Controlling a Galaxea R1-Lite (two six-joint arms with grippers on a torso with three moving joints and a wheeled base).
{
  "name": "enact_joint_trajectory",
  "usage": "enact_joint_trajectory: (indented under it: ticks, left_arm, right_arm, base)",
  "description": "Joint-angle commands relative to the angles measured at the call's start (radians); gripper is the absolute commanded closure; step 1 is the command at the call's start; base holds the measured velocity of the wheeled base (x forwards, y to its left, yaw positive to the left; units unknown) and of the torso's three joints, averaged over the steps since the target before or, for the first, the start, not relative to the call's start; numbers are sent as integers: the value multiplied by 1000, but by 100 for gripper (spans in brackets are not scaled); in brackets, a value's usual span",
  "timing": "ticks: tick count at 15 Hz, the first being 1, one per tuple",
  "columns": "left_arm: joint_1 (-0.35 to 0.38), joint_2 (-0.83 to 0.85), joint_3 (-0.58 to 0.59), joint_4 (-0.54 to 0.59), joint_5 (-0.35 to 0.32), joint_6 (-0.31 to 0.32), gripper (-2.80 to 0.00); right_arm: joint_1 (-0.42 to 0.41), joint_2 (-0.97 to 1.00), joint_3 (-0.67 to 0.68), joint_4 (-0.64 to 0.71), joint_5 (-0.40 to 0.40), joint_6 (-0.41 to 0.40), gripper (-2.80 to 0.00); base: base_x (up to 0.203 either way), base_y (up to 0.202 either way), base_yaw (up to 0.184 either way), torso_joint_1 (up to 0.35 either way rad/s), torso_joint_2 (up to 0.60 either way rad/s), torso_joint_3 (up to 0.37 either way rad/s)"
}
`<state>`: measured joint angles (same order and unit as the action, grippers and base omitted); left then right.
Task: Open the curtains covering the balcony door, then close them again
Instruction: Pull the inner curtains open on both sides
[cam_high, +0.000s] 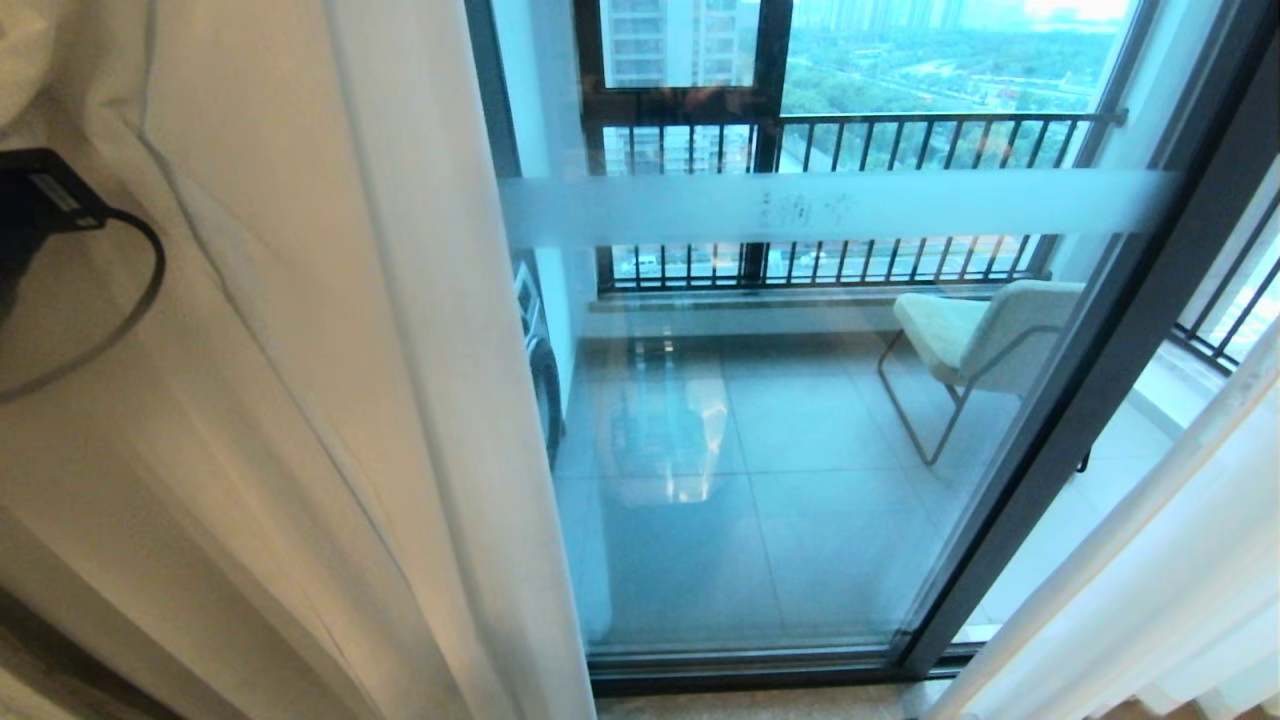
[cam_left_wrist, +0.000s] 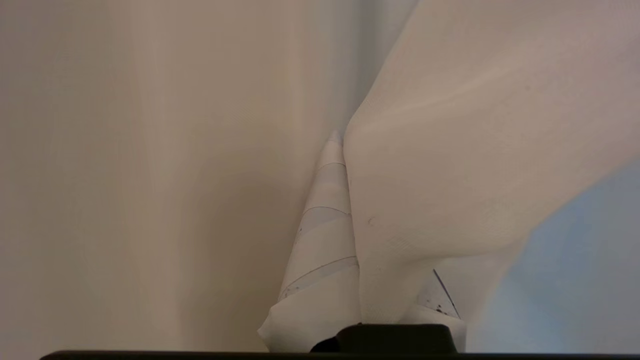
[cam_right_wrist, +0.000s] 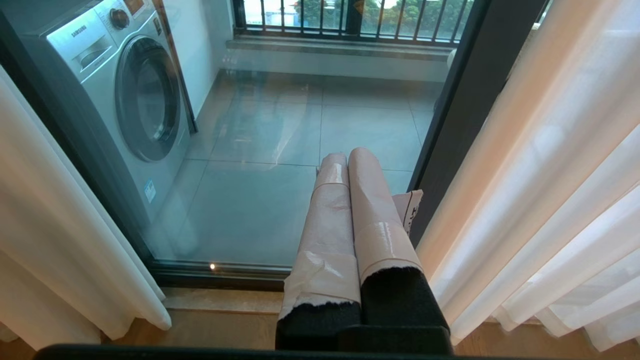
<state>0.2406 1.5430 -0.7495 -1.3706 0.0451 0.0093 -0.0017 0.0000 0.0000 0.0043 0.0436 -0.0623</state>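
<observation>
Beyond the glass door (cam_high: 800, 480) I see balcony tiles, a chair (cam_high: 985, 335) and a railing (cam_high: 850, 130). Both curtains are drawn aside: left curtain (cam_high: 330, 380) bunched at my left, right curtain (cam_high: 1150, 590) at the far right. My left gripper (cam_left_wrist: 345, 150) is clenched on a fold of the left curtain, whose pleats run floor to ceiling. My right gripper (cam_right_wrist: 347, 160) hangs clenched and empty, near the right curtain. I judge closing means dragging the left panel rightward.

Between the two curtains (cam_high: 300, 400) a wide gap is standing free, but the glass of the balcony door (cam_high: 760, 480) is blocking my way forward. Curtain folds are crowding my left gripper (cam_left_wrist: 345, 150).
</observation>
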Motion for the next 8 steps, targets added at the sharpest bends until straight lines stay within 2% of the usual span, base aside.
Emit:
enact_joint_trajectory:
  ticks: [1, 8]
  left_arm:
    - [67, 6, -23, -8, 1, -1, 0]
    - [314, 38, -67, -10, 2, -39, 0]
  right_arm:
    - [0, 0, 0, 0, 1, -1, 0]
    - [0, 0, 0, 0, 1, -1, 0]
  base:
    - [0, 0, 0, 0, 0, 0]
    - [0, 0, 0, 0, 0, 0]
